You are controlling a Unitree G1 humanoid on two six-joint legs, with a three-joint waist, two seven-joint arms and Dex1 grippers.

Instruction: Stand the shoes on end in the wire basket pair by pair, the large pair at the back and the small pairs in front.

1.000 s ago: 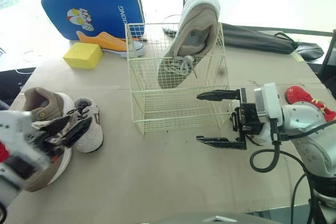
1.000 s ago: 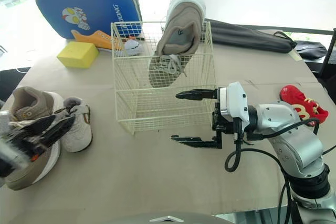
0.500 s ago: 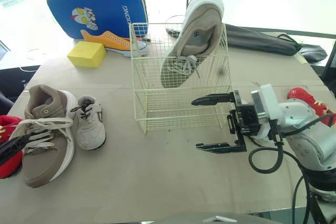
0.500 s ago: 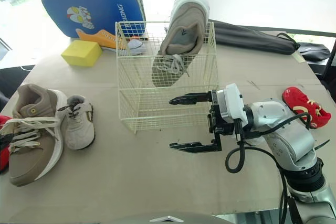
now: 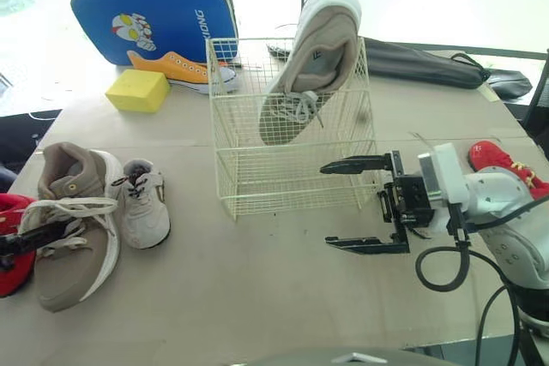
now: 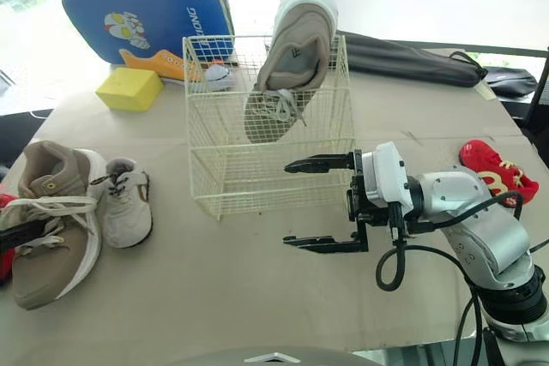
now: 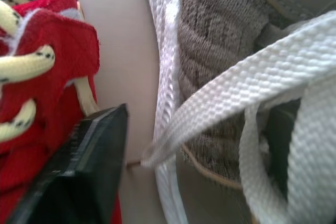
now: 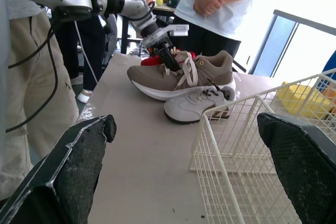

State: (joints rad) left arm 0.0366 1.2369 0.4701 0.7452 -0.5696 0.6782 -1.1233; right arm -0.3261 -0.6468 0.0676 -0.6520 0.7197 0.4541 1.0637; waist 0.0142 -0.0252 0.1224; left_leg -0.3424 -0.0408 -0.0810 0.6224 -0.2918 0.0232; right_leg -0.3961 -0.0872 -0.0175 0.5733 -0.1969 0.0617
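Note:
The wire basket stands mid-table with one large tan shoe upright on its toe inside, leaning on the back right corner. Its mate, the second large tan shoe, lies on the table at the left, beside a small white shoe and a red shoe. My left gripper is open at that tan shoe's laces. One finger sits between the red shoe and the tan shoe's side. My right gripper hangs open and empty at the basket's front right corner.
Another red shoe lies at the far right. An orange shoe, a yellow block and a blue case sit behind the basket at the left, and a black bag at the back right. A person stands beyond the table's left end.
My left gripper has dropped from above the two shoes and drawn back left; its fingers now rest at the tan shoe's laces. The right gripper has barely moved.

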